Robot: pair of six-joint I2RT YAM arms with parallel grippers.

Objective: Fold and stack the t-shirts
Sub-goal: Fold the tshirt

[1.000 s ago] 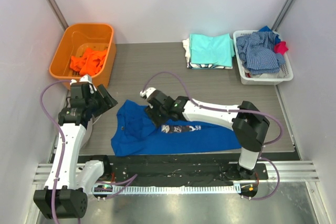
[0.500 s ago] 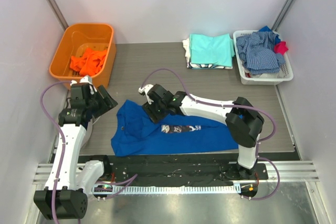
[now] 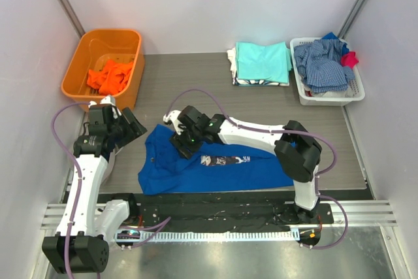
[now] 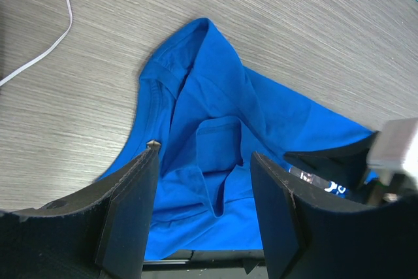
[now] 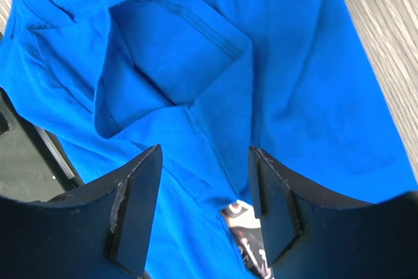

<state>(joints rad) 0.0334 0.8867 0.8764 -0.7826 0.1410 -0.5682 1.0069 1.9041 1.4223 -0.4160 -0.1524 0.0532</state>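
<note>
A royal blue t-shirt with a white-and-dark chest print lies crumpled near the table's front edge. It fills the right wrist view and shows in the left wrist view. My right gripper is open and empty, low over the shirt's upper left folds, with a folded sleeve just ahead of it. My left gripper is open and empty, held above the table left of the shirt. Folded aqua and white t-shirts are stacked at the back. An orange t-shirt lies in the orange bin.
An orange bin stands at the back left. A white basket at the back right holds a blue-and-white checked garment and a small red cloth. A black strip runs along the front edge.
My right gripper has moved left across the blue shirt, from beside the chest print toward the shirt's upper left folds. The left arm has not moved.
</note>
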